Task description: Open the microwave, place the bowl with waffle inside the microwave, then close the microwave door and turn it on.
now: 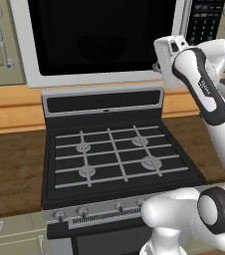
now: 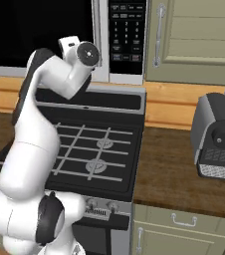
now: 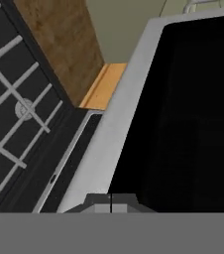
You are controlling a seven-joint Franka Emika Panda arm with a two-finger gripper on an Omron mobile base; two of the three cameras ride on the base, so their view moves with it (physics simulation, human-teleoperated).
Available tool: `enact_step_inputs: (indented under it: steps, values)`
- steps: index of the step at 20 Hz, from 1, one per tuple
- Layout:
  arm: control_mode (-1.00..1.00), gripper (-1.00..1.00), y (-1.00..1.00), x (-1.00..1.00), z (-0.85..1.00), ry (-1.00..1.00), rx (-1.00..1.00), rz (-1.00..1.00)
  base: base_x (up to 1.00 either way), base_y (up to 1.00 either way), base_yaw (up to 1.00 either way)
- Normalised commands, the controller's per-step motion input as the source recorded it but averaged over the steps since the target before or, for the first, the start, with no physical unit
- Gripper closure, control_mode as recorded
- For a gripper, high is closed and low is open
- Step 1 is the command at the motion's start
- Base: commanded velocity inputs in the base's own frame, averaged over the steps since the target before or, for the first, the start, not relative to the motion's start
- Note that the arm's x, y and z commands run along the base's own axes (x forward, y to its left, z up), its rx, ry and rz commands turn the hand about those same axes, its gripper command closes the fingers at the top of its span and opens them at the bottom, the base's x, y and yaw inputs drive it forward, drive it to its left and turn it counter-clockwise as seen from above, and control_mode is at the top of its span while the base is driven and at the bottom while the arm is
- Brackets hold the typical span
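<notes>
The microwave [image 1: 104,40] hangs above the stove [image 1: 114,154], door [image 3: 193,114] shut. The gripper [image 3: 111,204], fingers pressed together and empty, sits against the door's lower frame; the vertical handle [image 1: 185,20] lies toward 1 o'clock.

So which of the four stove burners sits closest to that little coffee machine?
The back right burner. It lies on the stove's side toward the coffee machine and in the row further from the control knobs; the other three sit further left or further forward.

the keypad [image 2: 127,35] on the microwave [image 1: 99,40] carries small white marks, too blurred to read; the arm also bears text.
</notes>
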Motion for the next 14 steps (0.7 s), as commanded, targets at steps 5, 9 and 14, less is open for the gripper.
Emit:
enact_step_inputs:
  steps: [5, 9, 14]
  values:
    - [-1.0, 1.0, -0.29, -1.0, 0.0, -0.33, -0.23, 0.08, 0.0, 0.0, 0.0]
    - [-1.0, 1.0, -0.5, -1.0, 0.0, -0.32, -0.18, -0.1, 0.0, 0.0, 0.0]
    - [-1.0, 1.0, -0.72, -0.53, 0.25, -0.13, -0.03, -0.22, 0.0, 0.0, 0.0]
